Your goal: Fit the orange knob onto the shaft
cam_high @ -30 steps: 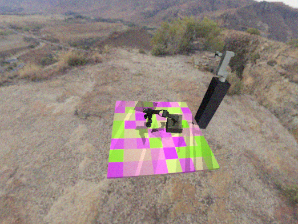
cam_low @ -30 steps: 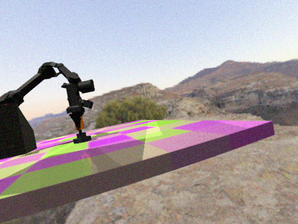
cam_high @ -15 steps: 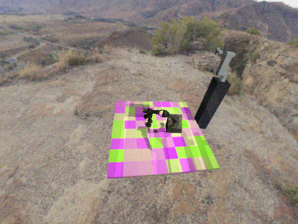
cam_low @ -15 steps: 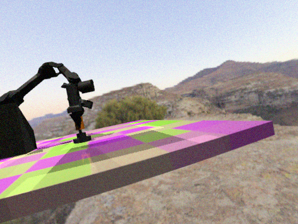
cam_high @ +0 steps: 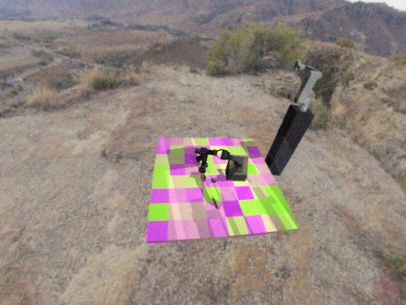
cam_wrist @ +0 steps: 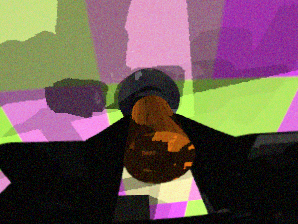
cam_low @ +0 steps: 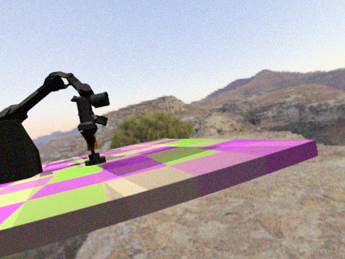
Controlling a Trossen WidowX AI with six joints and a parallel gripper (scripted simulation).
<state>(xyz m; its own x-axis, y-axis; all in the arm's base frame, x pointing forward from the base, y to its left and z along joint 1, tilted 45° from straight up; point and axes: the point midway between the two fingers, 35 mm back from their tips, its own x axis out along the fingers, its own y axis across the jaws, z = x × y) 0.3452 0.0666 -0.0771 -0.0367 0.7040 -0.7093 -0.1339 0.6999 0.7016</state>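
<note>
Because the orange knob (cam_low: 96, 143) (cam_wrist: 159, 142) is gripped in the hand (cam_low: 91, 145) (cam_wrist: 152, 118), directly above the pedestal (cam_low: 95, 160) (cam_wrist: 131, 89), its hidden flat must apparently be matched by turning about the upright axis.

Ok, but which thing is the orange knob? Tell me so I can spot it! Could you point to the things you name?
Find the bright checkered table (cam_high: 159, 231) (cam_low: 291, 148), then the black arm (cam_high: 211, 152) (cam_low: 33, 99) bending over it. The knob (cam_low: 94, 144) (cam_wrist: 159, 152) is in its pincer (cam_low: 92, 148) (cam_wrist: 152, 118), above the dark round pedestal (cam_low: 95, 161) (cam_wrist: 127, 87); only the knob is orange.
</note>
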